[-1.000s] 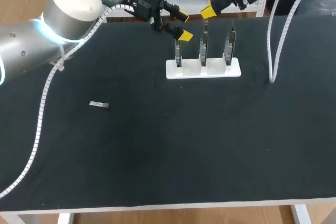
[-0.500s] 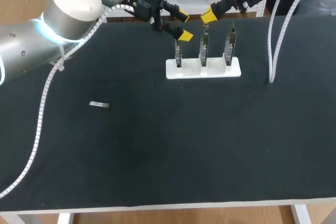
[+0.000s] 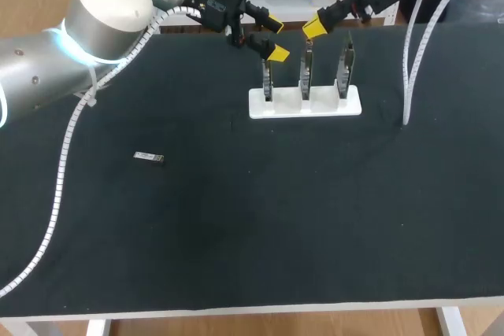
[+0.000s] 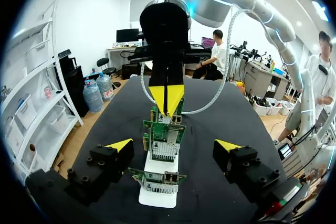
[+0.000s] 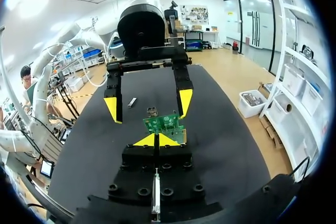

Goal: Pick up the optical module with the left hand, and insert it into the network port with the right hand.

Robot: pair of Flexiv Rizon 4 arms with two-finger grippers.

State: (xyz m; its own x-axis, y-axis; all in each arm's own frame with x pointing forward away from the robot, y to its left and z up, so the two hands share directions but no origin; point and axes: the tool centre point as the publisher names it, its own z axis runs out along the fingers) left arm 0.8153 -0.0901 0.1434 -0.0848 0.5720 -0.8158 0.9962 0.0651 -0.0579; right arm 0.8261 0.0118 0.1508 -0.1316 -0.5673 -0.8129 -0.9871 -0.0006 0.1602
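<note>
The optical module (image 3: 148, 157), a small silver bar, lies flat on the black mat at the left, far from both grippers; in the right wrist view it (image 5: 132, 102) shows beyond the left gripper. Three upright network cards (image 3: 305, 76) stand in a white stand (image 3: 305, 104) at the back. My left gripper (image 3: 273, 37) hovers open just left of the cards with nothing between its fingers; its yellow tips flank the cards (image 4: 164, 135) in its own view. My right gripper (image 3: 315, 27) is shut and empty, above the middle card, and its closed tips (image 5: 156, 140) point at a card (image 5: 165, 123).
The black mat (image 3: 252, 218) covers the whole table. A ribbed white cable (image 3: 61, 171) from the left arm lies across the mat's left part, and another (image 3: 408, 60) hangs from the right arm to the mat at the back right.
My right gripper has shifted slightly down toward the cards, still shut. The left arm, the module and the cards have not moved.
</note>
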